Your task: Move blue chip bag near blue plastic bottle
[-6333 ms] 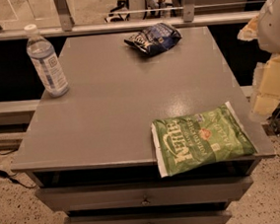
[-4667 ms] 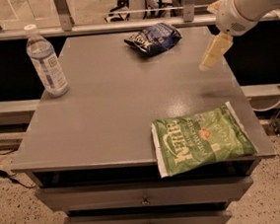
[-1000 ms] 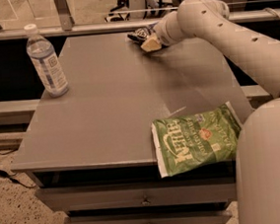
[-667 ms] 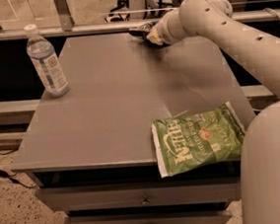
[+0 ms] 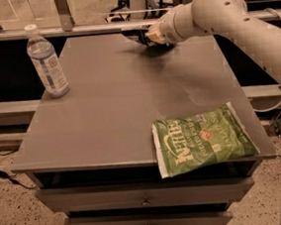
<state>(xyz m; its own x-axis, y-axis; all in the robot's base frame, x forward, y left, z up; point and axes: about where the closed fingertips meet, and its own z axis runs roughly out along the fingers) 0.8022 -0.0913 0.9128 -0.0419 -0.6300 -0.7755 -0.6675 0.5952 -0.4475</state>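
End effector: my end effector (image 5: 149,36) is at the far edge of the tabletop (image 5: 125,111), low, right on the blue bag (image 5: 137,37). It is closed on the bag.
Blue bag: it is at the far edge, a little right of the middle. I see only a dark sliver of it, the rest is hidden behind the end effector.
Bottle: the bottle (image 5: 47,61) stands upright near the far left corner, well apart from the bag.
Green bag: the green bag (image 5: 202,140) lies at the near right edge, partly over the front. It is not on the way between bag and bottle.
Step in hand: I judge this is the grasp, the reach looks done and the carry is not yet begun.
Next move: I need a firm grip on the bag, a small lift, then a move left along the far side to the bottle.
Care: I should set the bag down just beside the bottle without touching it, because a tall bottle can tip over. A glossy bag can also slip out.
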